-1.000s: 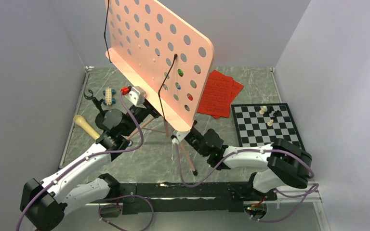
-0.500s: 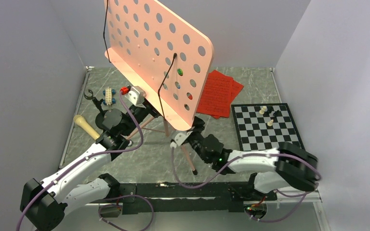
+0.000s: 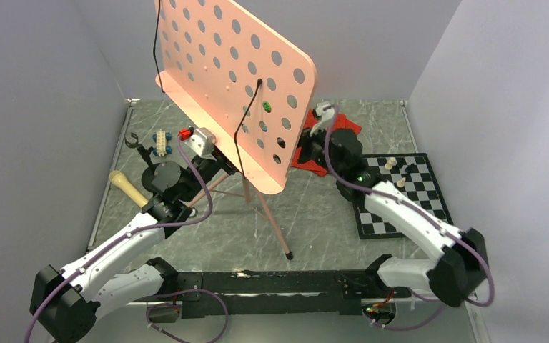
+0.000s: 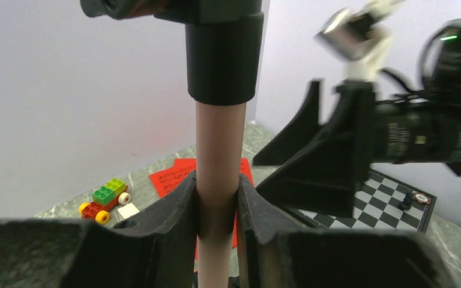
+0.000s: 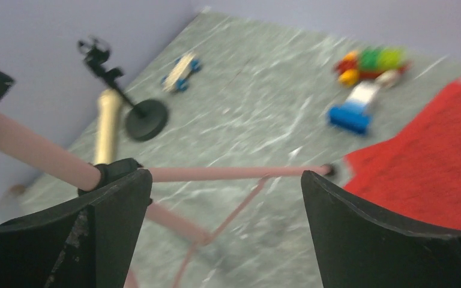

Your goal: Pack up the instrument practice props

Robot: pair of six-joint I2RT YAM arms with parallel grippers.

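The pink music stand (image 3: 236, 86) stands on its tripod mid-table, desk tilted. My left gripper (image 4: 216, 186) is shut on its pink pole (image 4: 219, 138), below the black collar; in the top view it reaches under the desk (image 3: 214, 158). My right gripper (image 5: 225, 180) is open and empty, hovering at the back right above the stand's legs (image 5: 234, 174), next to the red sheet-music pages (image 5: 432, 156); the top view shows its wrist over those pages (image 3: 348, 129). The beige microphone (image 3: 127, 187) lies at the left. The small black mic stand (image 3: 139, 148) is upright behind it.
A chessboard (image 3: 397, 189) with a few pieces lies at the right, under my right forearm. Toy block cars sit at the back: a white and blue one (image 3: 162, 141), a green and red one (image 4: 105, 198) and a blue block (image 5: 351, 114). Walls enclose three sides.
My right gripper opened, leaving the stand's front leg, and swung from the near middle to the back right over the red pages. The left gripper kept its hold on the pole.
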